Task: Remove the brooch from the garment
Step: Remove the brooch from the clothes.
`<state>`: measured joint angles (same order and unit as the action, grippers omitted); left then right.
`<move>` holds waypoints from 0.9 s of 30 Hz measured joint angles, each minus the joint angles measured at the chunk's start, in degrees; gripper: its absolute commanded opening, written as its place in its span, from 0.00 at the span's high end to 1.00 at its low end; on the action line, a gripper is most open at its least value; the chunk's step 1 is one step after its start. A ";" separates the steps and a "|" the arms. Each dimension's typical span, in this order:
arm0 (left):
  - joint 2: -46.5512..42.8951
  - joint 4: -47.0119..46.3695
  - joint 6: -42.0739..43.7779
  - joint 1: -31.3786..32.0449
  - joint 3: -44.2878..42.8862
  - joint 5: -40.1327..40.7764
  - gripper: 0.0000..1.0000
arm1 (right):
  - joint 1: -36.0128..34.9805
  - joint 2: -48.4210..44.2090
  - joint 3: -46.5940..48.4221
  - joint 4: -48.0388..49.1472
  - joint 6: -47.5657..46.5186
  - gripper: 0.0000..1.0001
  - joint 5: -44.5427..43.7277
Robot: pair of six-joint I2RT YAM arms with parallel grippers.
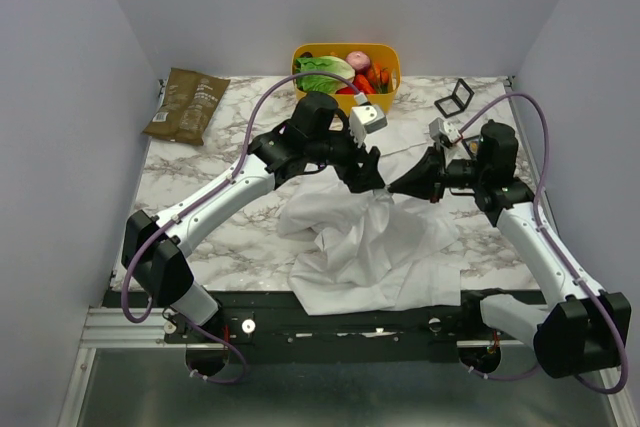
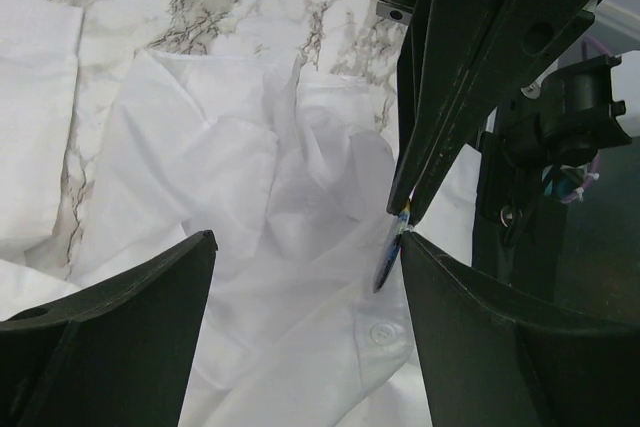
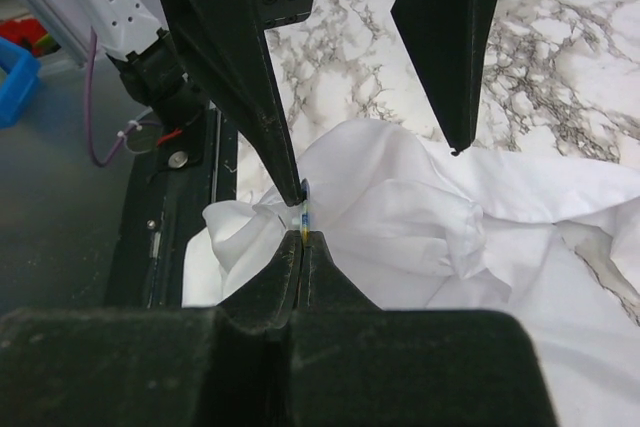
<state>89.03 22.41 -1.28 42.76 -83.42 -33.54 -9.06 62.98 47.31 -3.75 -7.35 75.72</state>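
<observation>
The garment [image 1: 365, 247] is a white crumpled shirt lying at the table's near middle, with part of it lifted towards the grippers. The brooch [image 3: 305, 213] is a thin blue and yellow piece seen edge-on, still against a pulled-up fold of cloth. My right gripper [image 3: 303, 239] is shut on its lower edge. In the left wrist view the brooch [image 2: 390, 252] hangs from the right gripper's tips, above a shirt button [image 2: 381, 332]. My left gripper [image 2: 305, 239] is open over the shirt [image 2: 250, 197]. One of its fingers [image 3: 262, 77] touches the brooch's top. In the top view the two grippers meet, left [image 1: 370, 179] and right [image 1: 396, 187].
A yellow basket [image 1: 300, 55] of vegetables stands at the back middle. A brown packet [image 1: 187, 104] lies at the back left. A small open black case [image 1: 455, 97] lies at the back right. The shirt's hem hangs over the table's front edge [image 1: 330, 297].
</observation>
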 measured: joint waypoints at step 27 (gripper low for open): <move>8.09 8.37 12.66 0.00 -2.86 5.81 0.11 | -6.36 -3.21 3.50 -25.05 -26.99 0.99 -39.91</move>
<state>97.12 30.79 11.38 42.76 -86.28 -27.73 -15.42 59.77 50.81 -28.80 -34.35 35.81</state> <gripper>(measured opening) 0.883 0.014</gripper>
